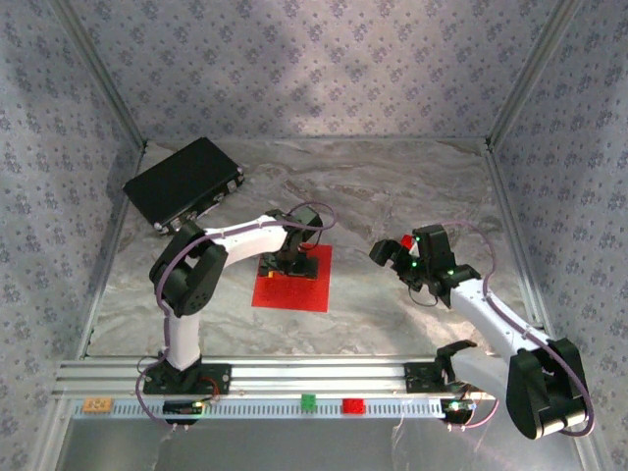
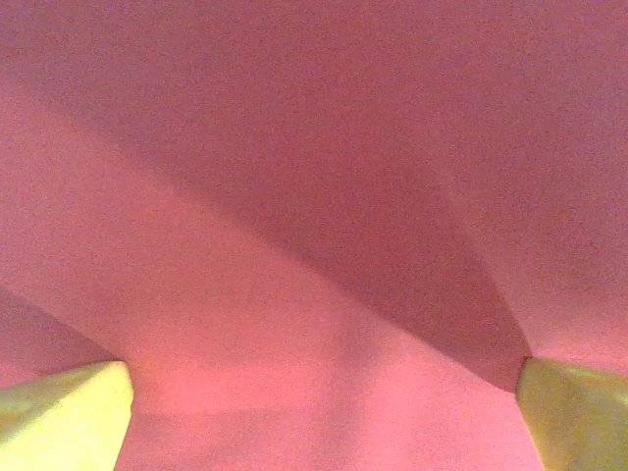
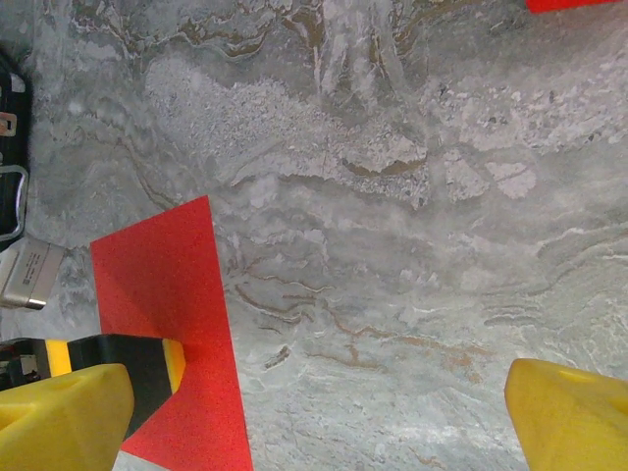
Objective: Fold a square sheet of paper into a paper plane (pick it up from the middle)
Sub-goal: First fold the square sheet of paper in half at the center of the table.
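Note:
The square sheet of paper [image 1: 309, 289] lies flat and bright red on the marble table, left of centre. My left gripper [image 1: 291, 263] points straight down onto its middle. In the left wrist view the sheet [image 2: 294, 196] spreads close under the camera, and the left gripper [image 2: 319, 412] is open with its yellow fingertips [image 2: 59, 412] far apart. My right gripper [image 1: 392, 250] hangs open over bare table to the right of the sheet. In the right wrist view the right gripper [image 3: 314, 417] holds nothing, with the sheet [image 3: 162, 294] at the left. The paper plane is out of view.
A big flat black box [image 1: 184, 182] lies at the back left corner. Patterned walls enclose the table [image 1: 412, 186] on three sides. Small green [image 1: 308, 400] and red [image 1: 353, 405] blocks sit on the front rail. A small red thing [image 1: 404, 242] shows by the right gripper.

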`<act>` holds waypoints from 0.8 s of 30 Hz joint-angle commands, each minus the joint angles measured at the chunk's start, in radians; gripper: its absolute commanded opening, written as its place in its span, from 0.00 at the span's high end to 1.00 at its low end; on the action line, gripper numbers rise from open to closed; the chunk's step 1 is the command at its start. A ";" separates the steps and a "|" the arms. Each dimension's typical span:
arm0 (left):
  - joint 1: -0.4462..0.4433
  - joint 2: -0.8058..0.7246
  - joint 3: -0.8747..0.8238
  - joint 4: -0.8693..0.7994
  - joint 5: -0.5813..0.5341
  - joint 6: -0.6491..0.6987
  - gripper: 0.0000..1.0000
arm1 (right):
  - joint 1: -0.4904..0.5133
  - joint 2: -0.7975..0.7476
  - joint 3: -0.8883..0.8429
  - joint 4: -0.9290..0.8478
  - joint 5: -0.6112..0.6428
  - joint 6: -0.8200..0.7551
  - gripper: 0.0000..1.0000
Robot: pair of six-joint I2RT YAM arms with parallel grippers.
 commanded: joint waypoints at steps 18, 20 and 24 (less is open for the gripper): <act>-0.020 0.015 -0.033 0.021 -0.013 -0.009 0.03 | 0.006 -0.021 0.013 -0.019 0.034 0.034 0.01; -0.020 0.007 -0.035 0.028 -0.012 -0.008 0.04 | 0.007 -0.023 0.013 -0.017 0.032 0.035 0.01; -0.020 -0.015 -0.047 0.053 -0.007 -0.009 0.13 | 0.008 -0.024 0.017 -0.013 0.029 0.030 0.01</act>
